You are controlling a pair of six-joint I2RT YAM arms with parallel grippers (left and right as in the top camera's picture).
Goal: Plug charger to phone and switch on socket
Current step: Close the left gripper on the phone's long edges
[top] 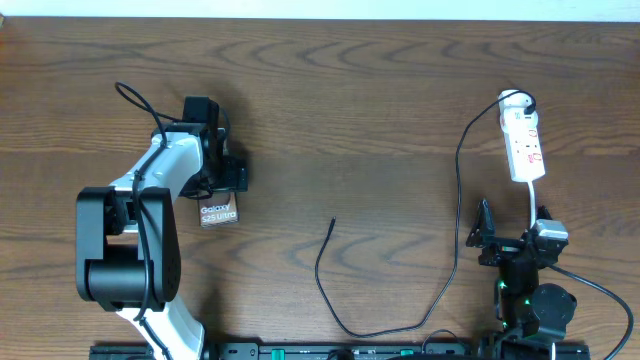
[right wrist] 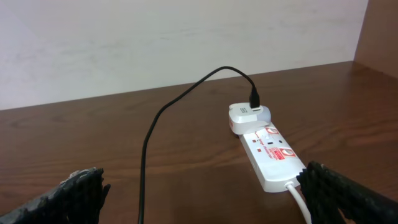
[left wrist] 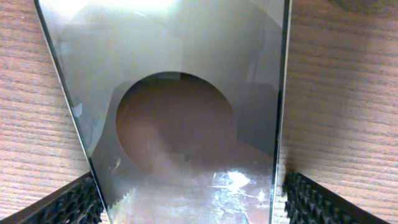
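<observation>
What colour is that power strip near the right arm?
The power strip is white with red marks, clearest in the right wrist view.

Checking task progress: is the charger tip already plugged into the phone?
No, the charger's plug tip lies free on the table, well apart from the phone.

Overhead view evenly lit, soft shadows; phone [left wrist: 186, 81] face close-up glary, reflective, perhaps out of focus.
</observation>
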